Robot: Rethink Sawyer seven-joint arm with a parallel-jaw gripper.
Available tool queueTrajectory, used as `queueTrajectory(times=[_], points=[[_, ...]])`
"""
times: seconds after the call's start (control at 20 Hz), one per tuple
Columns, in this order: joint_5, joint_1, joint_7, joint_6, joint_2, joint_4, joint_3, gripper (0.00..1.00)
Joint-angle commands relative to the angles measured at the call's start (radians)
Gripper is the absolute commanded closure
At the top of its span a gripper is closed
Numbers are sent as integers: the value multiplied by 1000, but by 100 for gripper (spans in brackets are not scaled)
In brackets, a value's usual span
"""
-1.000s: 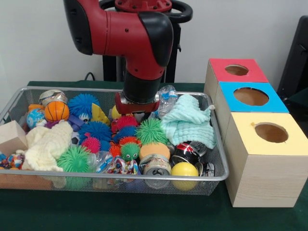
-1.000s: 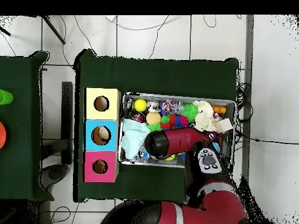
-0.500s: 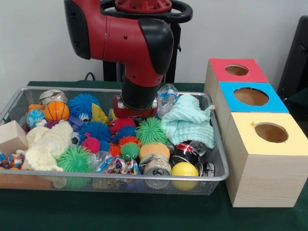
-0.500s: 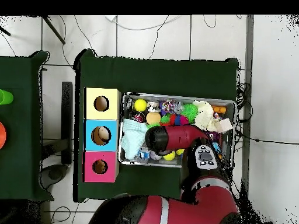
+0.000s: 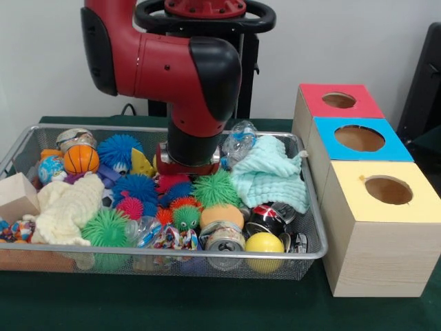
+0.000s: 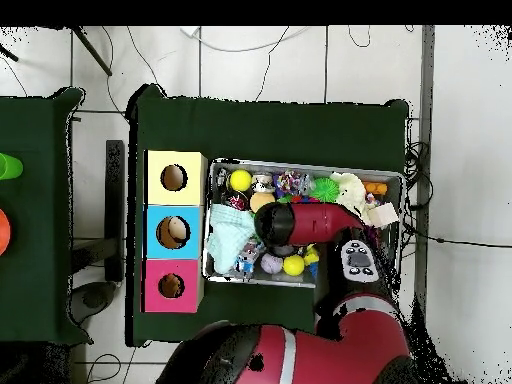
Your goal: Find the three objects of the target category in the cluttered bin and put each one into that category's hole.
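Observation:
The wire bin (image 5: 138,252) is packed with toys. Blue (image 5: 118,149), green (image 5: 216,187) and red (image 5: 180,175) spiky balls fill its middle. A yellow ball (image 5: 264,243), an orange ball (image 5: 221,215) and two cans (image 5: 224,238) lie at the front. My gripper (image 5: 183,167) is low in the bin's middle, pressed among the spiky balls, and its tip is hidden by the wrist and the toys. In the overhead view the red arm (image 6: 300,222) covers the bin's centre. The red box (image 5: 339,101), blue box (image 5: 360,138) and yellow box (image 5: 388,189) each have a round hole on top.
A mint cloth (image 5: 270,172) and a clear plastic bottle (image 5: 238,141) lie at the bin's right. On the left are a cream cloth (image 5: 65,207), a small basketball (image 5: 81,158) and a wooden block (image 5: 17,196). The boxes stand in a row beside the bin (image 6: 305,165).
The arm has swung a little to the left in the front view, and its wrist has sunk lower among the spiky balls. In the overhead view it moved away from the base.

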Motion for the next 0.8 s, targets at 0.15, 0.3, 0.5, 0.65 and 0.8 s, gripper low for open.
queueTrajectory(times=[0.15, 0.3, 0.5, 0.65, 0.8], points=[[49, -129, -107, -26, 32, -185, 230, 0], [39, -155, -171, 73, -32, -141, 255, 0], [37, -164, -225, 272, -139, -110, 267, 0], [26, -183, -252, 345, -172, -110, 289, 0], [11, -196, -263, 375, -180, -120, 308, 0]])
